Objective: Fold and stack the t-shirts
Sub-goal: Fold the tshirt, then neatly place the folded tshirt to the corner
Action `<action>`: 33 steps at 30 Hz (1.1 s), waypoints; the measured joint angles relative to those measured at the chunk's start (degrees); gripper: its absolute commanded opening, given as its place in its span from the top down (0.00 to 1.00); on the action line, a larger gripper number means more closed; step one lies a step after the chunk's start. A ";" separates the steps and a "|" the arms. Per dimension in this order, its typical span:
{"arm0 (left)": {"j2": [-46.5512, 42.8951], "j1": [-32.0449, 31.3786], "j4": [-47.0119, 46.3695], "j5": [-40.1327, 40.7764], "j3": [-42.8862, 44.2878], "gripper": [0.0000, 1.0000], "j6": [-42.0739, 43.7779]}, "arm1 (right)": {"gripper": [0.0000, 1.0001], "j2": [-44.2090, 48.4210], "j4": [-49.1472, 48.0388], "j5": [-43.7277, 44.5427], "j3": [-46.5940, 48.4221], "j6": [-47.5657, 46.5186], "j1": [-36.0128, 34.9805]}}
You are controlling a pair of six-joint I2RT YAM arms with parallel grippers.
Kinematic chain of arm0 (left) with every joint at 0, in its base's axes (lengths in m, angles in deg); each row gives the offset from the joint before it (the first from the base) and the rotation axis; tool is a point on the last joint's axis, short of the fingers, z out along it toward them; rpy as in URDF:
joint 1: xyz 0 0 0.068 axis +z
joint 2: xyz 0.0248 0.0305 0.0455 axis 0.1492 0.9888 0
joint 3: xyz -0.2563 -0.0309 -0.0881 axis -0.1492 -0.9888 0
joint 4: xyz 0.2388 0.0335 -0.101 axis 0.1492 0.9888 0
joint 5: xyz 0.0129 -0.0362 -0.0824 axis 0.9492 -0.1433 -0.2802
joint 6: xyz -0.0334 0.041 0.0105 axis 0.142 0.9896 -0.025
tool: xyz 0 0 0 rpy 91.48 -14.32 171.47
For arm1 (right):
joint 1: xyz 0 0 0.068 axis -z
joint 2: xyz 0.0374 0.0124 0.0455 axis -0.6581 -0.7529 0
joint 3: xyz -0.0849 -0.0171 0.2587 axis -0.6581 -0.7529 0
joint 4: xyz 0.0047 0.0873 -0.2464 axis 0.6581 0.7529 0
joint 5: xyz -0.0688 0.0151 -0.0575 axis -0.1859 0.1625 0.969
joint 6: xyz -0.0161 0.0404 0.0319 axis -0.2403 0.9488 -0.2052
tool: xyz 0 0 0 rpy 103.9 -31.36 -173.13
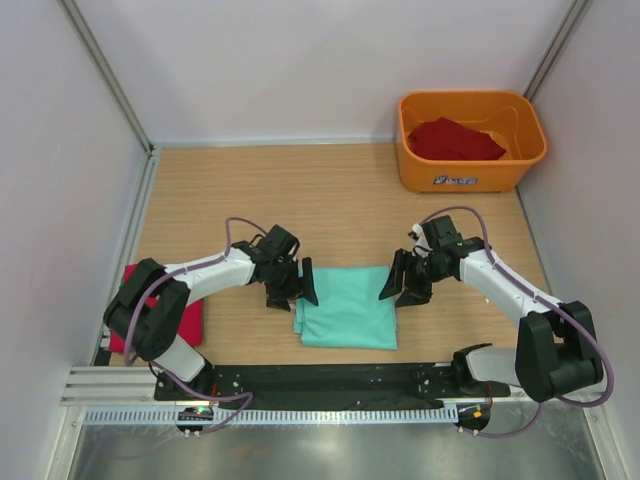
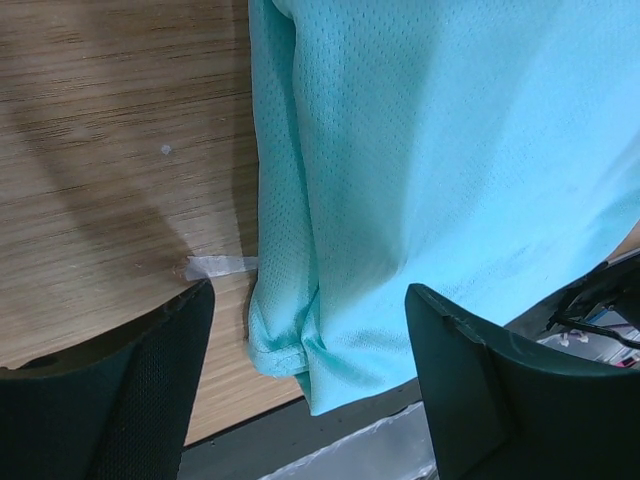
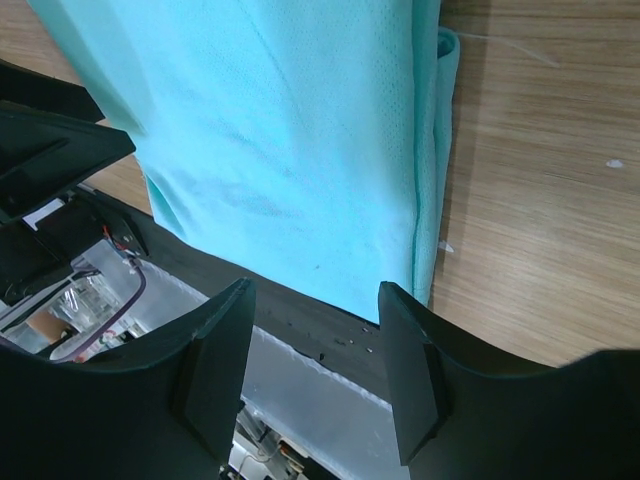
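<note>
a: where is the teal shirt [image 1: 348,310]?
b: we see it folded on the table [image 1: 330,190], between our grippers. the left gripper [image 1: 293,290] hangs at its left edge, jaws apart, empty; the right gripper [image 1: 403,287] at its right edge, likewise.
a: other shirts?
b: one red shirt [image 1: 190,320] lies well left of it; a second red shirt [image 1: 455,140] sits in the tub [image 1: 415,165], beyond its right side.

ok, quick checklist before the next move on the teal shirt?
1. Left gripper open, holding nothing: ok.
2. Right gripper open, holding nothing: ok.
3. Teal shirt folded into a flat rectangle between them: ok.
4. Left-side red shirt neatly folded: cannot tell, left arm covers it.
5. Orange tub emptied: not ok, second red shirt lies inside.
</note>
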 measured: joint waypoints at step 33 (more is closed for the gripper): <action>-38.88 31.23 18.40 -5.53 -11.02 0.23 -10.56 | 0.36 -27.93 -6.08 74.20 19.65 -19.06 -84.17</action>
